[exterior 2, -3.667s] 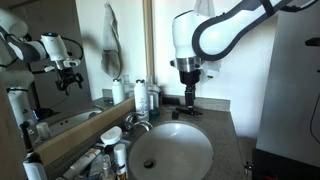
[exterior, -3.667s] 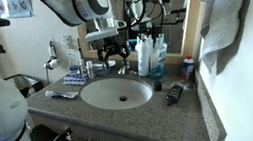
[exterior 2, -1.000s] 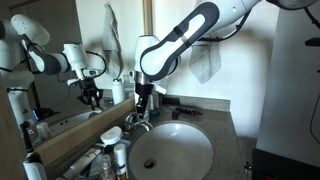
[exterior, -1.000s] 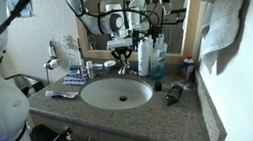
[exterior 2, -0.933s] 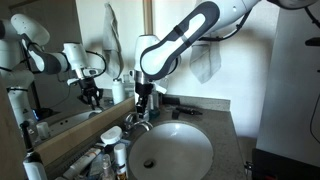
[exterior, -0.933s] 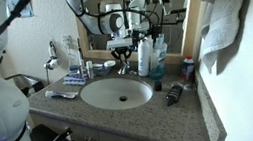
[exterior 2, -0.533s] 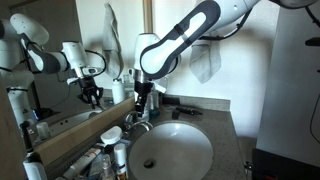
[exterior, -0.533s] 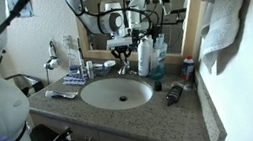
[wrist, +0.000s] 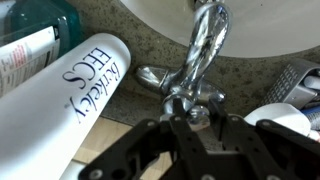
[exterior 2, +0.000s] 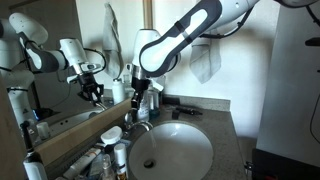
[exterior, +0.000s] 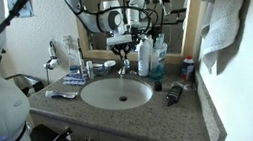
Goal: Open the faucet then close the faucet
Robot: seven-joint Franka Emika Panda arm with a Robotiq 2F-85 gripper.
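Note:
The faucet [wrist: 205, 45] is small and chrome, with a short spout reaching over the round white basin [exterior: 117, 92]. In the wrist view my gripper [wrist: 198, 114] sits right above the faucet's chrome handle knob, and the black fingers [wrist: 178, 112] are shut on it from both sides. In both exterior views the gripper [exterior: 122, 56] [exterior 2: 137, 103] points down onto the faucet [exterior: 121, 69] [exterior 2: 135, 122] at the basin's [exterior 2: 170, 155] back rim, next to the mirror.
A large white bottle [wrist: 70, 100] lies close beside the faucet. Tall white and blue bottles [exterior: 148, 55] stand on the granite counter [exterior: 174, 119]. Small toiletries [exterior 2: 108, 150] crowd the basin's other side. A towel [exterior: 229, 10] hangs nearby.
The arm has come across from over the counter to the faucet. Over the last second the wrist has shifted slightly toward the mirror and the gripper is now shut on the handle.

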